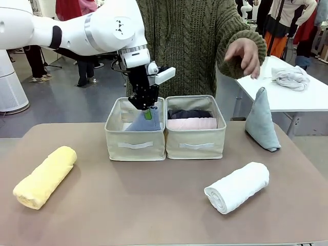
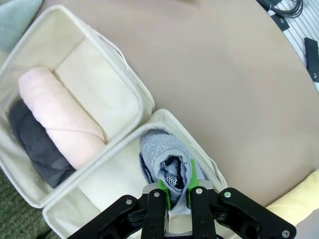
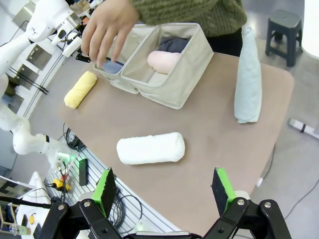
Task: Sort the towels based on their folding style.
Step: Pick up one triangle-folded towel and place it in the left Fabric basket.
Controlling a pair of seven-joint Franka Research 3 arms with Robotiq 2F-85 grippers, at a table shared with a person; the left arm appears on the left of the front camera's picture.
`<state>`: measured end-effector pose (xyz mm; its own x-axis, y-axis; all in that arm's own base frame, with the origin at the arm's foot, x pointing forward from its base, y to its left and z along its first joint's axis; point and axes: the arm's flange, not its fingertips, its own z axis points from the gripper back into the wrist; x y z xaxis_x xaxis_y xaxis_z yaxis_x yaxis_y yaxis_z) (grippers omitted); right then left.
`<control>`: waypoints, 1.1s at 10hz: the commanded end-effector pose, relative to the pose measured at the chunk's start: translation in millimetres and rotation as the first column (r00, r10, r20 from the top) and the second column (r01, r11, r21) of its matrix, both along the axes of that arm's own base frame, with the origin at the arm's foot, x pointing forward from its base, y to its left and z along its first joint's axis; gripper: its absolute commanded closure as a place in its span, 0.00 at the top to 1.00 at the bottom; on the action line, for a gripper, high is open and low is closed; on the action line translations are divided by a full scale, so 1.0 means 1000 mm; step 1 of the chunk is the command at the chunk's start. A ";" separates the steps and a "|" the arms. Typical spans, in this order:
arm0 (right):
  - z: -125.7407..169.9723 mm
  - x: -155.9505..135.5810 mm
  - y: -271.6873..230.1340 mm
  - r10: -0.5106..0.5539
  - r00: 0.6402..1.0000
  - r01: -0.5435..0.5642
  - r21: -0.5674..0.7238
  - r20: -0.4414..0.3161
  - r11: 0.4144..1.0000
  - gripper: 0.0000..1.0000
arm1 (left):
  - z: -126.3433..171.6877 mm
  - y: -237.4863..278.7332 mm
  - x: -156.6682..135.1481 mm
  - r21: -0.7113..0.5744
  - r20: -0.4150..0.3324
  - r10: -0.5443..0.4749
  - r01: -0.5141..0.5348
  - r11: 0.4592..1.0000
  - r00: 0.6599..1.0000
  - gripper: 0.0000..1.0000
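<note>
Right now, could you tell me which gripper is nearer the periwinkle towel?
Left: the left gripper pinches the periwinkle towel inside a bin; the right gripper hangs open, far off.

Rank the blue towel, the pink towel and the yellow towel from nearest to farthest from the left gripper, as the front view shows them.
1. Blue towel: pinched by the left gripper, inside the left bin.
2. Pink towel: in the right bin, next to it.
3. Yellow towel: lying out on the table, toward its left end.

Robotics lab: white arm (image 1: 77, 28), floor cables (image 2: 289, 9)
</note>
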<state>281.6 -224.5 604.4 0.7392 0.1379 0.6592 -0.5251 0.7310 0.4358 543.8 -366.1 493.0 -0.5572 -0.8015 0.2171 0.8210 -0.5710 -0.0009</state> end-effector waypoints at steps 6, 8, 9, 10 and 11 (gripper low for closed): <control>0.000 0.000 0.001 0.009 1.000 -0.009 0.017 0.012 1.000 1.00 | -0.019 -0.007 0.005 0.136 0.055 0.203 -0.209 0.968 0.978 0.15; 0.000 0.000 0.001 0.009 1.000 -0.009 0.017 0.012 1.000 1.00 | -0.028 -0.008 0.004 0.119 0.049 0.245 -0.249 0.961 0.968 0.15; 0.000 0.000 0.001 0.009 1.000 -0.009 0.017 0.012 1.000 1.00 | -0.030 -0.008 0.005 0.121 0.055 0.242 -0.247 0.961 0.969 0.15; 0.000 0.000 0.001 0.009 1.000 -0.009 0.017 0.012 1.000 1.00 | -0.031 -0.009 0.005 0.115 0.061 0.242 -0.248 0.962 0.968 0.15; 0.000 0.000 0.001 0.009 1.000 -0.009 0.017 0.012 1.000 1.00 | -0.031 -0.008 0.006 0.100 0.064 0.244 -0.249 0.963 0.968 0.15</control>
<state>281.6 -224.6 604.4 0.7392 0.1379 0.6592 -0.5251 0.7310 0.4358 551.4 -375.8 465.4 -0.3637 -0.9239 0.1189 0.9287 -0.3696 -0.0312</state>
